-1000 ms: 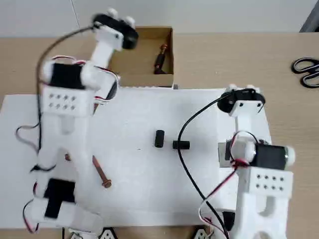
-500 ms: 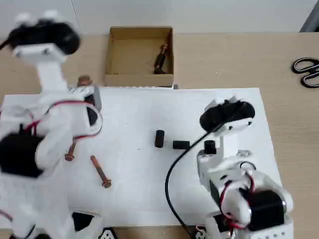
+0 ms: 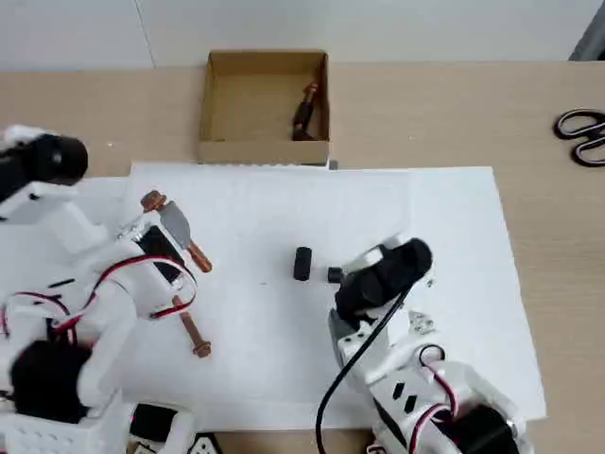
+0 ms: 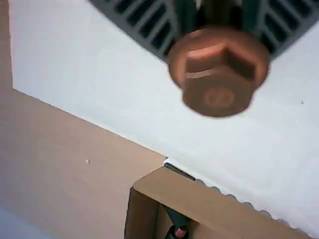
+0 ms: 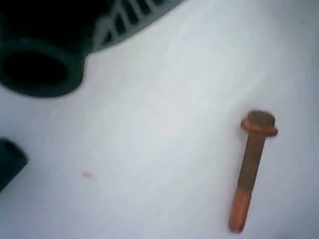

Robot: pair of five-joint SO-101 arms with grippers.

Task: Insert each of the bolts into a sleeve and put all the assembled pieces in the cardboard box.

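Observation:
My left gripper (image 3: pixel 178 235) is shut on a copper bolt (image 3: pixel 156 203), held slanted above the left part of the white sheet (image 3: pixel 454 218). The bolt's hex head (image 4: pixel 219 69) points at the left wrist camera, against a ribbed grey pad (image 4: pixel 144 15). Low over the sheet's middle, my right gripper (image 3: pixel 352 284) is shut on a black sleeve (image 5: pixel 37 69), open end showing. Two more black sleeves (image 3: pixel 302 263) (image 3: pixel 335 274) lie beside it. A loose bolt (image 3: pixel 192 331) (image 5: pixel 251 169) lies on the sheet. The cardboard box (image 3: pixel 217 104) (image 4: pixel 199 204) holds one assembled piece (image 3: pixel 304 106).
Scissors (image 3: pixel 581 132) lie on the wooden table at the far right. The box stands just beyond the sheet's far edge. Both arm bases and their cables crowd the near edge of the sheet.
The left arm swung back from over the box to the sheet's left side, bolt in its gripper. The right arm folded down and its gripper moved left to the sheet's middle.

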